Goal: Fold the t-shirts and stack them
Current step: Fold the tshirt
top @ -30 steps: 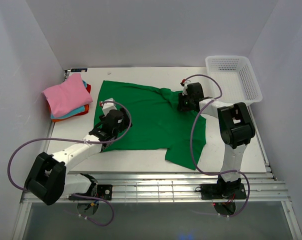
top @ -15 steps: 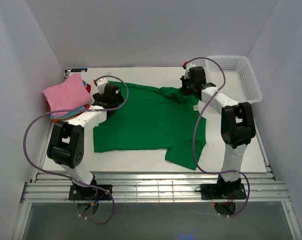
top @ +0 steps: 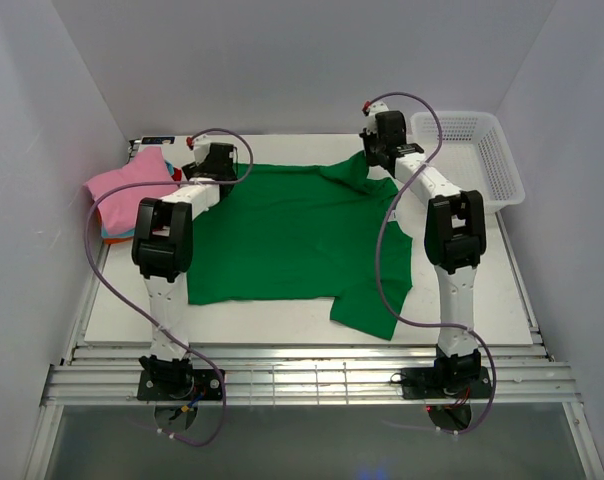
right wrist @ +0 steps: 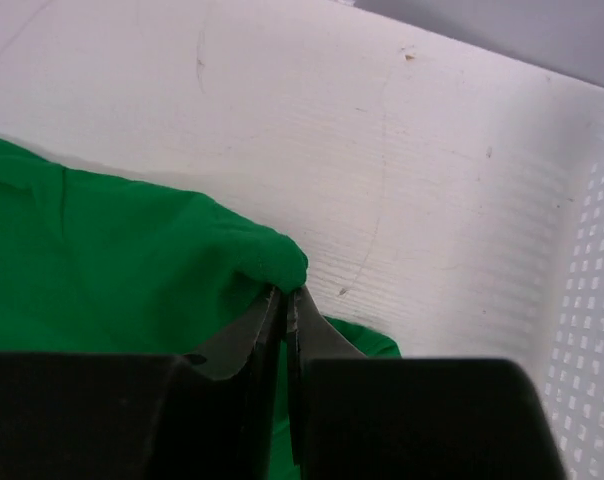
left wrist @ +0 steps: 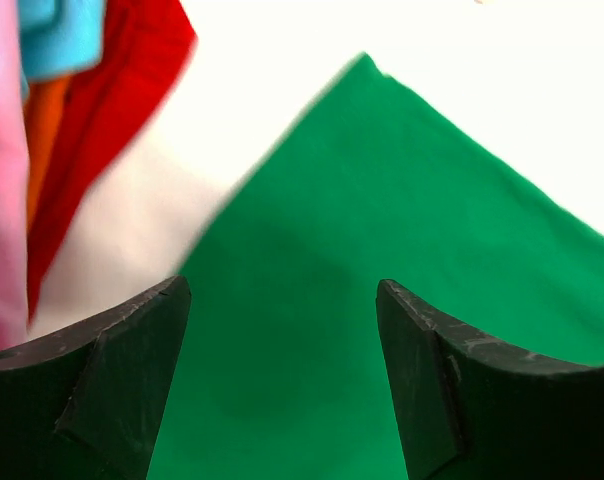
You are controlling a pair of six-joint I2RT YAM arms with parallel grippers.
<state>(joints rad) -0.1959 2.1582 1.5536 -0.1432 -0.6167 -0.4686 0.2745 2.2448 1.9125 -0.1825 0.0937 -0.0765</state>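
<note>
A bright green t-shirt lies spread across the table. My left gripper hovers open over the shirt's far-left corner; its fingers have only cloth beneath them and nothing between them. My right gripper is shut on a bunched fold of the green shirt at its far-right shoulder, lifted slightly off the table. Folded t-shirts sit in a pile at the far left, pink on top, with blue and orange-red layers under it.
A white mesh basket stands at the far right corner; its wall is close to the right gripper. The pile lies just left of the left gripper. White walls enclose the table on three sides.
Both arms stretched toward the far edge. The left gripper travelled from the shirt's near-left part to its far-left corner. The right gripper shut on the shirt and drew that fold farther back.
</note>
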